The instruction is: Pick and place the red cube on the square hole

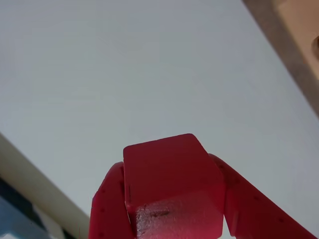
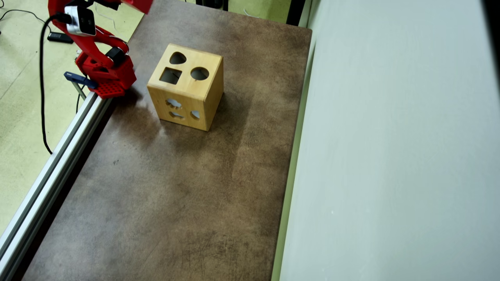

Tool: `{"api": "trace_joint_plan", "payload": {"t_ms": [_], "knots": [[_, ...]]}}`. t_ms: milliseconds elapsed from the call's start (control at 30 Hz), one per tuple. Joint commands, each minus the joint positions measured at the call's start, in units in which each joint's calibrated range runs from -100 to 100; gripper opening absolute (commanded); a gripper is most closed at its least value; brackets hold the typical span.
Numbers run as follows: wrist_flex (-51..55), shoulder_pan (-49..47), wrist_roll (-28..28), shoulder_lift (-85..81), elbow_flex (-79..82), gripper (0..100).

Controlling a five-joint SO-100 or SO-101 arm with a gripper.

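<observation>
Red plastic fills the bottom of the wrist view, where we see the red cube (image 1: 169, 179) clamped between the two fingers of the end effector (image 1: 172, 209), one finger against each side face, so the jaws are closed only to the cube's width. Behind it lies a pale grey surface (image 1: 149, 64), with a strip of the brown bench (image 1: 284, 45) in the upper right corner, so the cube is in the air and not over the box.

In the overhead view the fingers holding the cube are at the very top edge of the frame; the arm's base (image 2: 103, 70) shows at the bench's upper left edge. The wooden box (image 2: 185, 91) stands just right of that base, and the square hole (image 2: 170, 75) is on its top face, left of the round hole (image 2: 199, 73) and below the rounded-triangle hole (image 2: 177, 58).

We judge the cube light, stiff and smooth-faced. Holding it on two opposite flat faces, as here, seems right. It may twist in the grip, and its edges must line up with the hole before release.
</observation>
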Motion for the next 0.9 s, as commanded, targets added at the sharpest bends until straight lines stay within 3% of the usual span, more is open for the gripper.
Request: {"api": "trace_joint_plan", "payload": {"t_ms": [0, 367, 600, 867], "knots": [[4.03, -0.32, 4.98, 0.0, -0.38, 4], [6.04, -0.32, 23.54, 0.0, -0.29, 4], [6.77, -0.17, 25.1, 0.08, 0.6, 5], [17.46, -0.47, 24.76, 4.5, 9.81, 5]]}}
